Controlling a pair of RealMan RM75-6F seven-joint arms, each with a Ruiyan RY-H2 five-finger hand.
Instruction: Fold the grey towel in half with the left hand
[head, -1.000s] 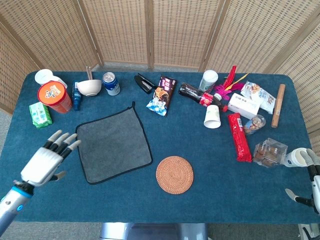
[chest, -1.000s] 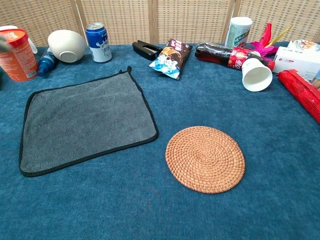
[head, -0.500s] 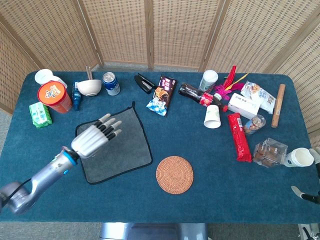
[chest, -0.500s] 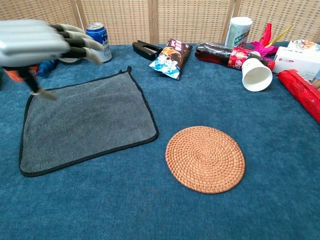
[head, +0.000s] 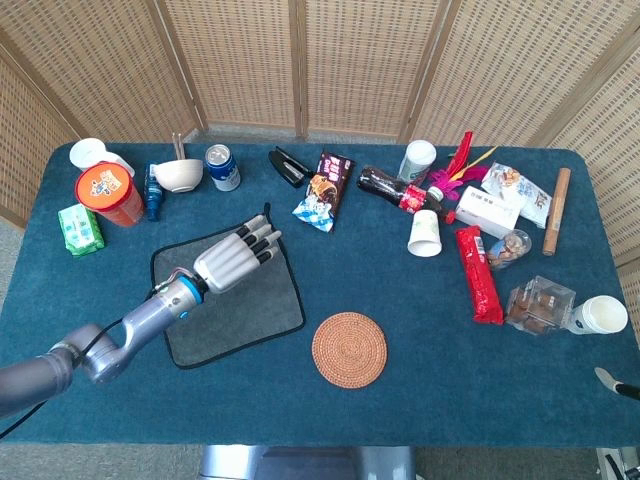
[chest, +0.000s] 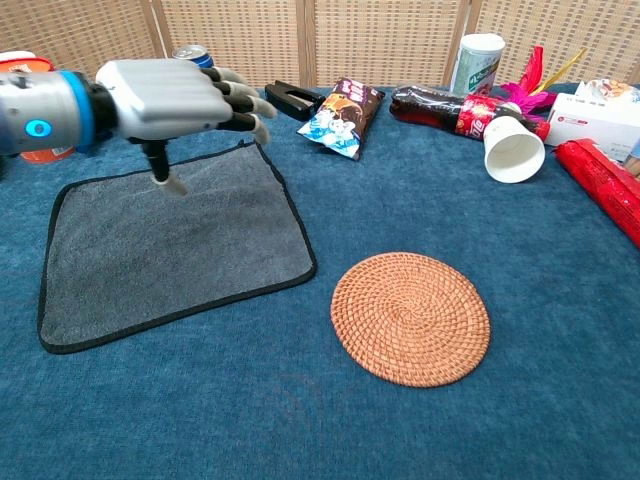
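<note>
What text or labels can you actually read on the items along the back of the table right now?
No text is sharp enough to quote.
Blue and white drinks can: markings blurred.
Orange round tub: printed lid design, words unreadable.
Dark snack packet: lettering too small.
Dark bottle with red label: white script, illegible.
Green packet: print too small.
White cylindrical container: green print, unreadable.
White box: red marks, unreadable.

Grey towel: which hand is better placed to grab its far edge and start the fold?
Left. The left hand hovers open over the grey towel, fingers reaching toward its far right corner. The right hand is barely visible at the table's right edge.
</note>
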